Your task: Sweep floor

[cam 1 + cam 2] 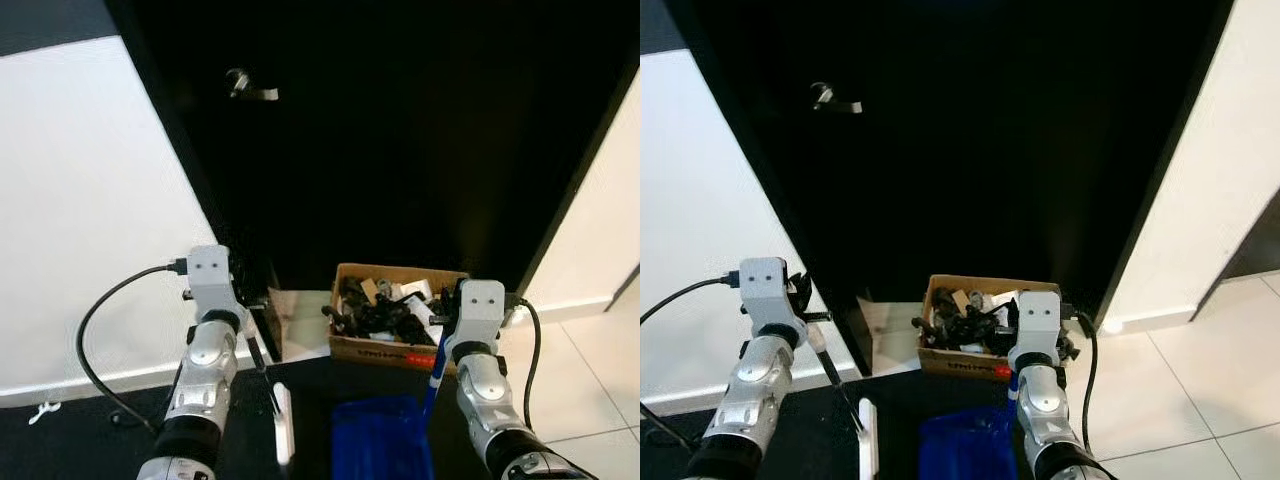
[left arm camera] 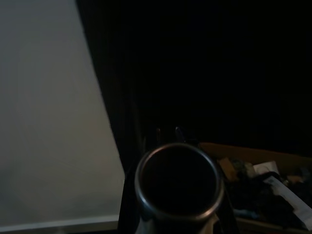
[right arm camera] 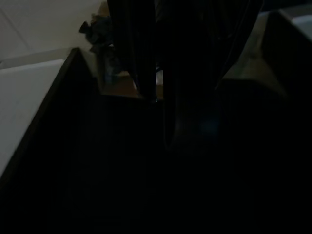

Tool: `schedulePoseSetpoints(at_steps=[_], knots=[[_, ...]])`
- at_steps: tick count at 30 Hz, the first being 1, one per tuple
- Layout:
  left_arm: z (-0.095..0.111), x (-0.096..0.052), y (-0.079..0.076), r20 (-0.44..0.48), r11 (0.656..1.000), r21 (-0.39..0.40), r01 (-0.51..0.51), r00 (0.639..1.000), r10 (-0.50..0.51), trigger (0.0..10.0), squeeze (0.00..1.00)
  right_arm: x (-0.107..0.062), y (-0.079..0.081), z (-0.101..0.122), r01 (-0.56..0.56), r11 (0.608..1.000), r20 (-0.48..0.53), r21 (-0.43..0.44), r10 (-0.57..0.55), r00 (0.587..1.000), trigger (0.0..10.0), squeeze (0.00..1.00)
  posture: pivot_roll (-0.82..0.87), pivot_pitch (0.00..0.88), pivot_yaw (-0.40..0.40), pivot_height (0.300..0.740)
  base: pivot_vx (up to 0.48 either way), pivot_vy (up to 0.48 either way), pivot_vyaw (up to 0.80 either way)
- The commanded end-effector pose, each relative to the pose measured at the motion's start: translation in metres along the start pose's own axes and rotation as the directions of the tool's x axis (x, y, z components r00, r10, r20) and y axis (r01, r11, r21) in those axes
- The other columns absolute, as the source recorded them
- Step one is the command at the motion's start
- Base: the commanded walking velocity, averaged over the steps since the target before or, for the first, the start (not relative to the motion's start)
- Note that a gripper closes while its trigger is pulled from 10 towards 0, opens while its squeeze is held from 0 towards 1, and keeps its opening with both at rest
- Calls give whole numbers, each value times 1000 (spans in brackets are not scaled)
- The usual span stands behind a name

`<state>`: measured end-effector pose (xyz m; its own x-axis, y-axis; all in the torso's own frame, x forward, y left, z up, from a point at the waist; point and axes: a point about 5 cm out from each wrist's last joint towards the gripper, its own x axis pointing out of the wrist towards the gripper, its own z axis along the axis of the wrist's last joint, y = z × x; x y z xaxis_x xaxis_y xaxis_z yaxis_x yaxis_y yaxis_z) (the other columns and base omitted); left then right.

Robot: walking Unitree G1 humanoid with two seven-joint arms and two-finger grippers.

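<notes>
My left gripper [image 1: 250, 322] is up in front of a black door, shut on a thin dark broom handle [image 1: 262, 370]. The handle slants down to a white head [image 1: 283, 425] near the floor. In the left wrist view the handle's round metal end [image 2: 178, 183] sits close to the camera. My right gripper [image 1: 441, 335] is shut on a blue dustpan handle [image 1: 433, 382]. The blue dustpan [image 1: 380, 440] hangs low between my two arms. The right wrist view is very dark.
A closed black door [image 1: 400, 150] with a metal lever handle [image 1: 250, 88] stands straight ahead. An open cardboard box [image 1: 395, 352] of dark clutter sits at its foot. White wall [image 1: 80, 200] lies to the left, pale floor tiles [image 1: 590, 370] to the right. A black cable [image 1: 95, 330] loops beside the left arm.
</notes>
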<state>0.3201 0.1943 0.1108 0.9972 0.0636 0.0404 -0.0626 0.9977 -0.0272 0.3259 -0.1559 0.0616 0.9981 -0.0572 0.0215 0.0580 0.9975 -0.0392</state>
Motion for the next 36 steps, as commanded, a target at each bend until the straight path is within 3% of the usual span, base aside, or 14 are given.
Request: schedulePoseSetpoints(at_steps=[1,7,17,28,33,35,36], knots=[[8,-4,16,13,999,24,-31,999,31,10000,0,2,2,3,-1,1000,14,19,1,1000,10000,0,165,155,108,740,0,0,0],[12,-11,22,-2,998,23,-57,998,57,10000,0,3,4,1,-21,1000,-14,-19,21,1000,10000,0,167,163,95,740,0,0,0],[14,-8,13,-6,999,-1,-50,999,50,10000,0,11,-7,15,8,1000,55,-10,-8,998,10000,0,141,158,89,740,0,0,0],[17,-6,10,-23,999,-14,-47,999,47,10000,0,12,-9,16,9,1000,57,-23,-8,998,10000,0,134,152,82,740,0,0,0],[16,-8,9,-29,999,-15,-45,999,44,10000,0,11,-7,-3,-11,998,-133,-69,2,991,10000,0,137,155,81,740,0,0,0],[16,-8,9,-30,999,-15,-44,999,44,10000,0,10,-6,-7,-17,997,-164,-77,4,986,10000,0,137,156,81,740,0,0,0],[15,-10,9,-35,999,-15,-44,998,44,10000,0,7,-5,-15,-28,997,-231,-72,11,973,10000,0,136,157,81,740,0,0,0]])
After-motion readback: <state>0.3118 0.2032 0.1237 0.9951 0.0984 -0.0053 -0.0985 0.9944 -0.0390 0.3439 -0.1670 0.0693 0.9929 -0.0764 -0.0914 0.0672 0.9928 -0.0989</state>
